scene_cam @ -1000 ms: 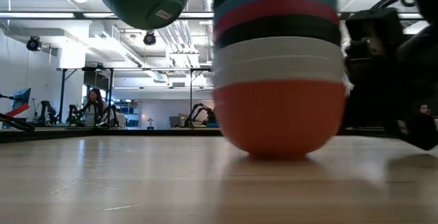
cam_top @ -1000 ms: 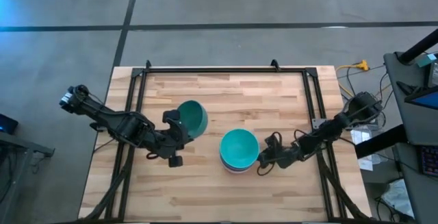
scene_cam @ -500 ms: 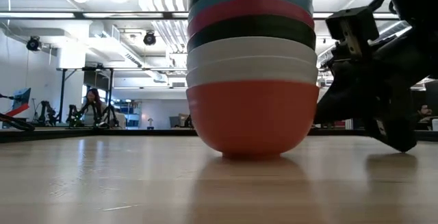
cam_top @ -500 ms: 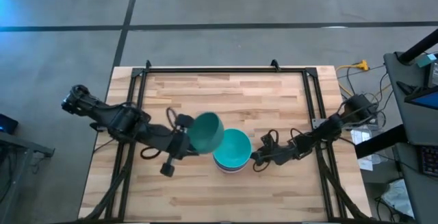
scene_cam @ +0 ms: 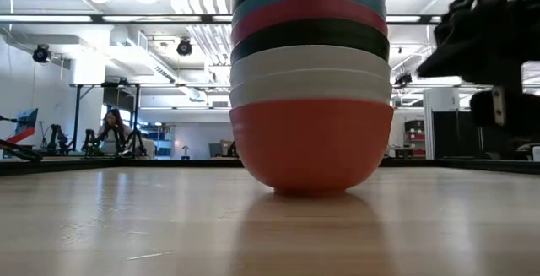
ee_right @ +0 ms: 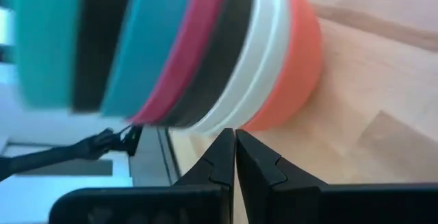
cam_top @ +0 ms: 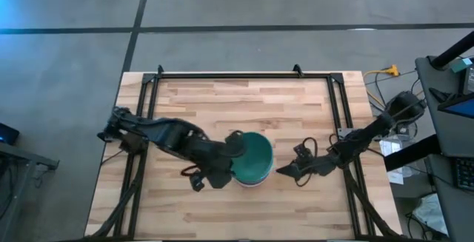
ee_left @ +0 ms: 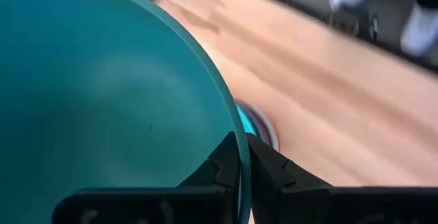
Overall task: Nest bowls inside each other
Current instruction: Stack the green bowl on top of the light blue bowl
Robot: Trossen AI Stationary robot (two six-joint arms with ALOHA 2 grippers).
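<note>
A stack of nested bowls [scene_cam: 310,82] stands on its red-pink bottom bowl [scene_cam: 310,145] at the table's middle. Going up, the right wrist view shows two white, black, magenta, turquoise and black bowls [ee_right: 205,53]. My left gripper [cam_top: 232,153] is shut on the dark teal bowl [cam_top: 252,157], mouth up over the stack's top. Part of the stack [ee_left: 259,125] shows under the bowl in the left wrist view. My right gripper [cam_top: 281,172] is shut and hangs above the table, just right of the stack, touching nothing. My left gripper pinches the dark teal bowl's rim [ee_left: 229,125] on its left side, with one finger inside the bowl and one outside. The fingers come from the table's left. The bowl sits over the stack's top; whether it rests in it I cannot tell.
A black metal frame [cam_top: 244,74] runs along the table's far edge and down both sides. Bare wood lies near and far of the stack. Cables [cam_top: 381,75] hang off the right far corner. A person [scene_cam: 112,128] sits far off in the room behind.
My left gripper has swung right from the table's left middle, carrying the dark teal bowl over the stack. The bowl has turned from mouth sideways to mouth up. The stack has slid slightly left with my right gripper against it; that gripper has then drawn back right.
</note>
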